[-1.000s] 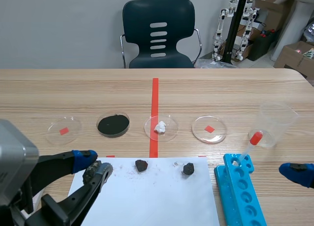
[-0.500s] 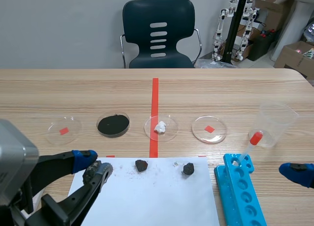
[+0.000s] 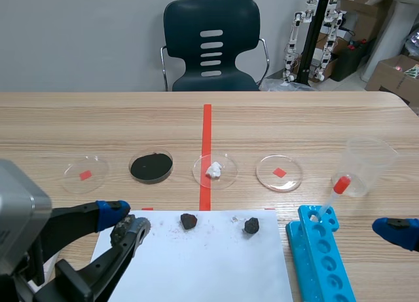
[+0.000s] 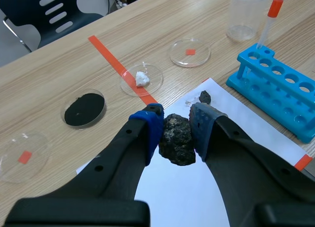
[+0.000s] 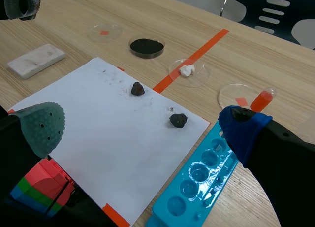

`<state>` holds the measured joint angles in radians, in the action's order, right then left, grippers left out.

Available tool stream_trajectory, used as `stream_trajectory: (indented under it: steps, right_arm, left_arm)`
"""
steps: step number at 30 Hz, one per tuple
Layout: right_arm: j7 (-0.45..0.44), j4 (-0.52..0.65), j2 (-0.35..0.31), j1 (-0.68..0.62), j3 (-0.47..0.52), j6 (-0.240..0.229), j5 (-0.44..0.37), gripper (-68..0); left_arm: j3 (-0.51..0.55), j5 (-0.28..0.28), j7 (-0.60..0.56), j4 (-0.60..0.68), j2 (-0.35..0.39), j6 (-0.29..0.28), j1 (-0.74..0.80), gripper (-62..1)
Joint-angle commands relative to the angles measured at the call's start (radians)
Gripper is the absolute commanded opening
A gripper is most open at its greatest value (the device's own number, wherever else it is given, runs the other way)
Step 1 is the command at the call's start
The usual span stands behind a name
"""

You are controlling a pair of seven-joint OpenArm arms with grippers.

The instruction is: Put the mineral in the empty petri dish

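Right now my left gripper [image 4: 176,128] is closed on the mineral [image 4: 177,145], a rough dark lump pinched between the blue pad and the grey one, with a good part of it hanging below the pads. It hangs over the near left corner of the white paper [image 3: 196,263], so the mineral is already off the sheet and in my grip. Closest to it, off to the left and a little ahead on the blue-pad side, sits an empty petri dish [image 4: 24,155] with only a red tape square showing through it. Ahead of the fingers comes the dish of black powder [image 4: 84,109], then the dish with the white lump [image 4: 141,79], and well beyond, on the grey-pad side, a second empty dish [image 4: 190,52]. I judge the left-hand empty dish the natural target: it is much the nearer, and reaching it means a short swing left and forward, skirting the black powder. My right gripper [image 5: 142,127] stands wide open with nothing in it, by the blue tube rack [image 5: 197,187]; the second empty dish lies ahead of it.
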<state>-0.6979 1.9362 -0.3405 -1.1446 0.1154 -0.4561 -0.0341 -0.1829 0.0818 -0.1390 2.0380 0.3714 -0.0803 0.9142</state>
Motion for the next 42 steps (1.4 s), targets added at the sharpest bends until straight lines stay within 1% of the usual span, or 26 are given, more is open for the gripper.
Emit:
stream_trajectory:
  steps: [1,16,21,23,27,31,34,35,37,42]
  right_arm:
    - [-0.015,0.008,0.000,0.001,0.001,-0.001,-0.015,0.4]
    - [-0.015,0.008,0.000,0.001,0.001,-0.001,-0.015,0.4]
    - [-0.015,0.008,0.000,0.001,0.001,-0.001,-0.015,0.4]
    - [-0.015,0.008,0.000,0.001,0.001,-0.001,-0.015,0.4]
    - [-0.015,0.008,0.000,0.001,0.001,-0.001,-0.014,0.4]
    - [-0.015,0.008,0.000,0.001,0.001,-0.001,-0.014,0.4]
    - [-0.015,0.008,0.000,0.001,0.001,-0.001,-0.014,0.4]
    - [-0.015,0.008,0.000,0.001,0.001,-0.001,-0.014,0.4]
    - [-0.015,0.008,0.000,0.001,0.001,-0.001,-0.015,0.4]
    - [-0.015,0.008,0.000,0.001,0.001,-0.001,-0.015,0.4]
  left_arm:
    - [-0.005,-0.006,-0.018,0.011,-0.005,0.003,-0.003,-52.4]
    - [-0.005,-0.010,-0.014,0.011,-0.012,0.003,-0.010,-52.4]
    - [-0.005,-0.012,0.075,-0.004,-0.040,0.003,-0.070,-52.4]
    - [-0.005,-0.029,0.092,-0.022,-0.048,0.003,-0.105,-52.4]
    - [-0.005,-0.081,0.093,-0.087,-0.058,0.006,-0.177,-52.4]
    - [-0.005,-0.154,0.109,-0.187,-0.064,0.010,-0.264,-52.4]
    - [-0.005,-0.169,0.115,-0.277,-0.081,0.014,-0.339,-52.4]
    - [-0.004,-0.169,0.115,-0.305,-0.090,0.019,-0.365,-52.4]
    - [-0.004,-0.169,0.115,-0.365,-0.107,0.047,-0.418,-52.4]
    - [-0.003,-0.169,0.114,-0.512,-0.148,0.162,-0.566,-52.4]
